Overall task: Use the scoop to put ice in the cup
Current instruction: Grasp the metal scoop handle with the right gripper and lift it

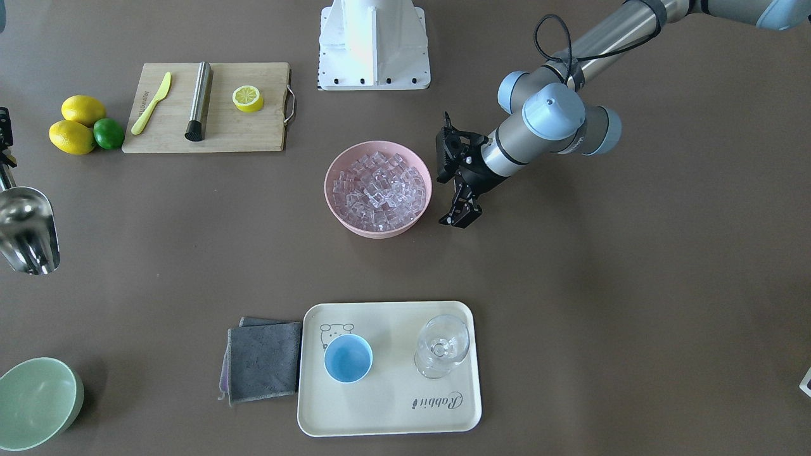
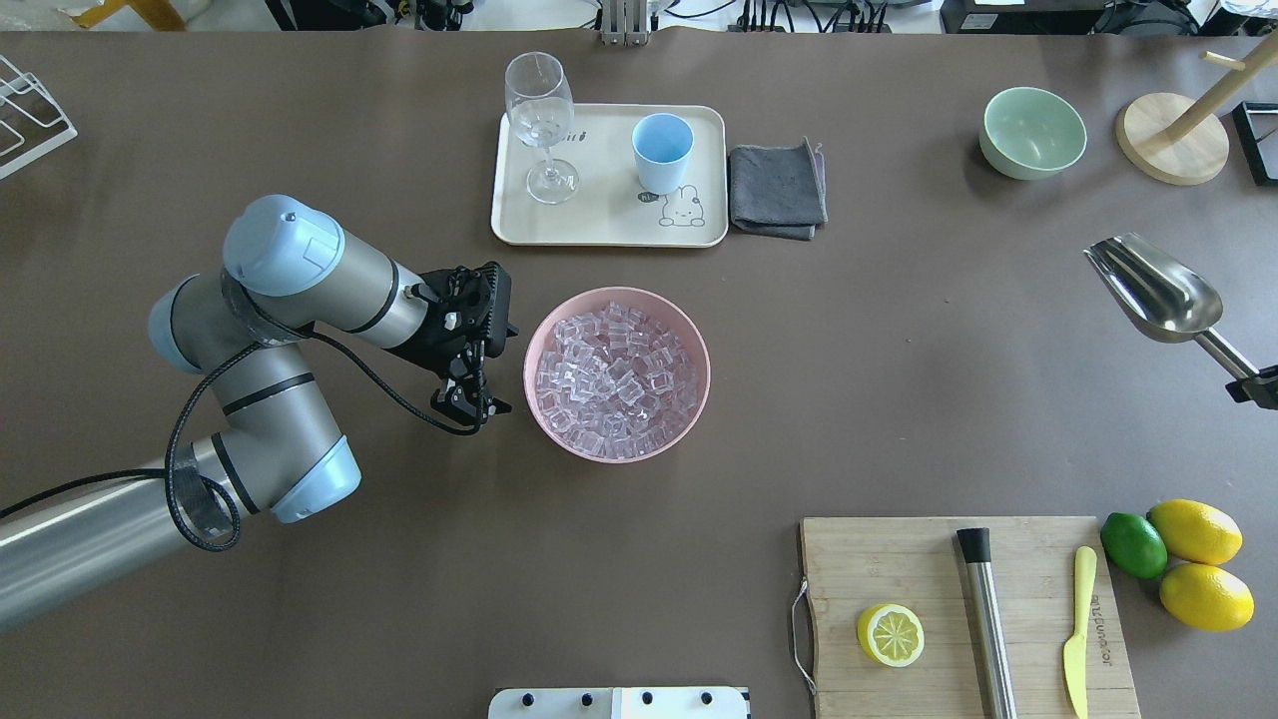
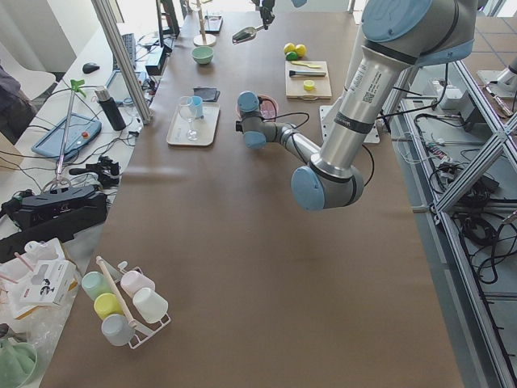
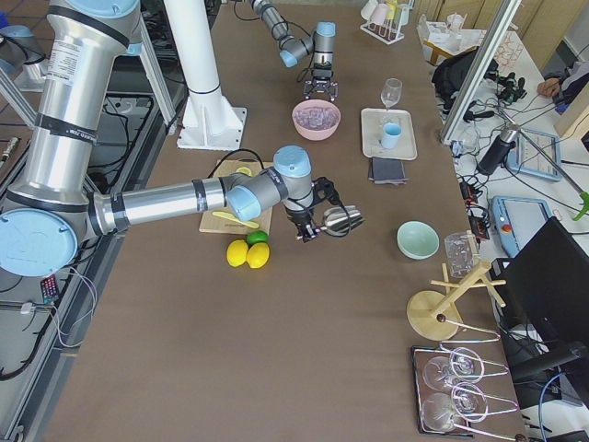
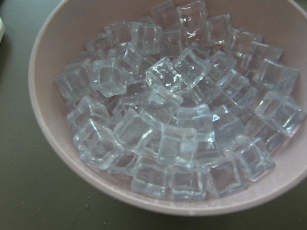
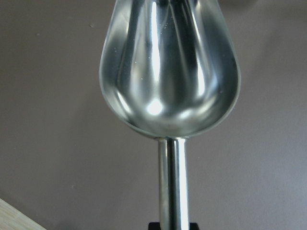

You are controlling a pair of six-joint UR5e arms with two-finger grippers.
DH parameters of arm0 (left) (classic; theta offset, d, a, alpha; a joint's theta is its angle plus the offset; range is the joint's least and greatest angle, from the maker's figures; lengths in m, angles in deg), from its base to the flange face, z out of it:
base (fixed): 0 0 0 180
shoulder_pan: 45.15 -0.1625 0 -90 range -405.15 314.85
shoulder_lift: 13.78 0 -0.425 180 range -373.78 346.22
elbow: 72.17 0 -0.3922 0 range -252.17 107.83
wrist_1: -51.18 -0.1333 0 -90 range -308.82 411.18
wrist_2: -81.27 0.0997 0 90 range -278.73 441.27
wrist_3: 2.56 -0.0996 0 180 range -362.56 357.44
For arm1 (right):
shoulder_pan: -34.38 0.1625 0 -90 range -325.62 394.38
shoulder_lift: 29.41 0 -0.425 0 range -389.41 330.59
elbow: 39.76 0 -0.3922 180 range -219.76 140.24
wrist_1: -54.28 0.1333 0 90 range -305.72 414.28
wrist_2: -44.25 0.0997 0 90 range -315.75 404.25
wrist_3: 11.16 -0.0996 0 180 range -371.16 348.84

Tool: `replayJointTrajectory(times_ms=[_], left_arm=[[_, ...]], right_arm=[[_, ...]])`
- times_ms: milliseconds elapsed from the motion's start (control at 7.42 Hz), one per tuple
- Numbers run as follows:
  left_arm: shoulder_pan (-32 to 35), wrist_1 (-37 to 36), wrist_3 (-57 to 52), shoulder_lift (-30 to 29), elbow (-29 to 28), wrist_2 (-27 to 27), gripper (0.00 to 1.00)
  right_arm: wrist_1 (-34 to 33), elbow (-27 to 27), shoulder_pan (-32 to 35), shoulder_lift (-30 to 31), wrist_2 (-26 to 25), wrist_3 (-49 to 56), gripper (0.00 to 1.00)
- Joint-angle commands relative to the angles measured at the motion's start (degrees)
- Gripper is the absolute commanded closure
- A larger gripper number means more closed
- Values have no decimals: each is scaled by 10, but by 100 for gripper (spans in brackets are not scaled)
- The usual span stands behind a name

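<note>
The ice (image 2: pixel 616 374) fills a pink bowl (image 2: pixel 528 374) at mid-table and fills the left wrist view (image 5: pixel 177 105). My left gripper (image 2: pixel 469 401) hangs just left of the bowl, near the table, and looks open and empty. My right gripper (image 2: pixel 1260 387) is shut on the rod handle of the silver scoop (image 2: pixel 1158 290), held above the table at the far right. The scoop's trough (image 6: pixel 168 72) is empty. The light-blue cup (image 2: pixel 662 150) stands upright and empty on a cream tray (image 2: pixel 599 225) beyond the bowl.
A clear stemmed glass (image 2: pixel 539 110) stands on the tray left of the cup. A grey cloth (image 2: pixel 777 190) lies right of the tray. A pale green bowl (image 2: pixel 1033 130) sits at far right. A cutting board (image 2: pixel 899 559) with half lemon, steel cylinder and knife is near right.
</note>
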State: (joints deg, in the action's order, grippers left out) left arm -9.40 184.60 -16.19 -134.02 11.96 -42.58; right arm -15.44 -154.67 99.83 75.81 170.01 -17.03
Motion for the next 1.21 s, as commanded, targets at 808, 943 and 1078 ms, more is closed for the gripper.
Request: replayJointTrajectory(times_ms=[808, 943, 1078], left_arm=[[-10, 0, 12, -6, -2, 0, 1], [-10, 1, 12, -4, -2, 0, 1], [-10, 1, 12, -4, -2, 0, 1]], right_arm=[[-482, -134, -81, -285, -144, 416, 100], [-518, -139, -88, -321, -140, 416, 100], [-548, -142, -115, -354, -141, 407, 100]])
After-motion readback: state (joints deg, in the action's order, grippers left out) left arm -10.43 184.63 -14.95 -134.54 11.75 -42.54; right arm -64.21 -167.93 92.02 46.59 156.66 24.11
